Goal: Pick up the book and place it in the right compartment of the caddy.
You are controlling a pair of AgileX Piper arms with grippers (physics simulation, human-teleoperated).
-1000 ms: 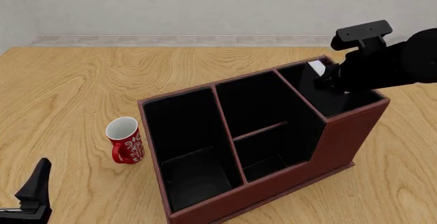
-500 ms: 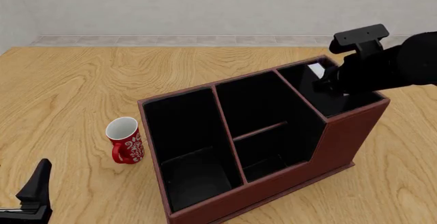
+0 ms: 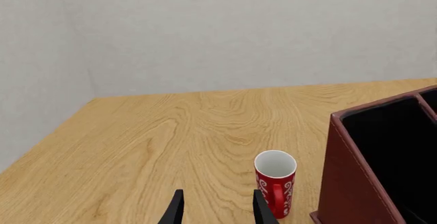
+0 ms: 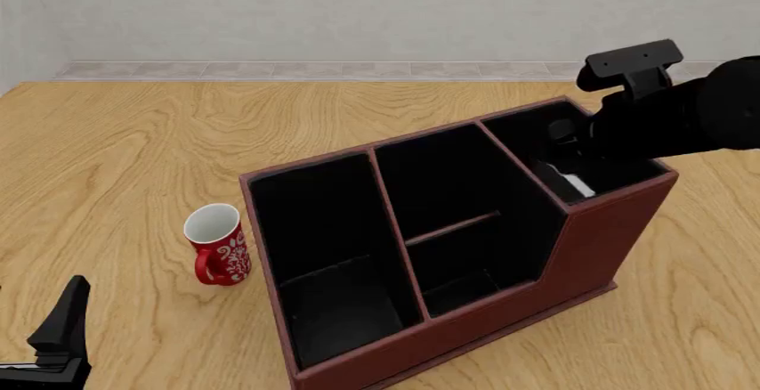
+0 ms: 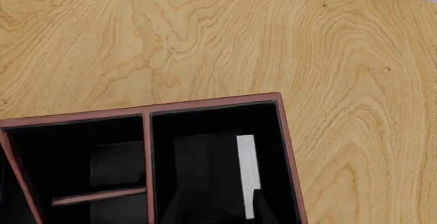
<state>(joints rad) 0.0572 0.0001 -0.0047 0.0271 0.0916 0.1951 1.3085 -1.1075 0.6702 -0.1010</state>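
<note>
The book [image 5: 247,175] lies inside the right compartment [image 4: 600,185] of the caddy [image 4: 475,319], its white page edge showing against the black lining; the placing step looks done. The right gripper's claw is hidden behind its arm above the slot, so its state cannot be told; the next move likely calls for a straight lift clear of the tall walls. The left gripper [image 3: 216,209] hovers narrowly parted near a red mug [image 4: 217,243]. A light wooden table [image 4: 119,141] meets a plain grey wall [image 3: 239,29]
</note>
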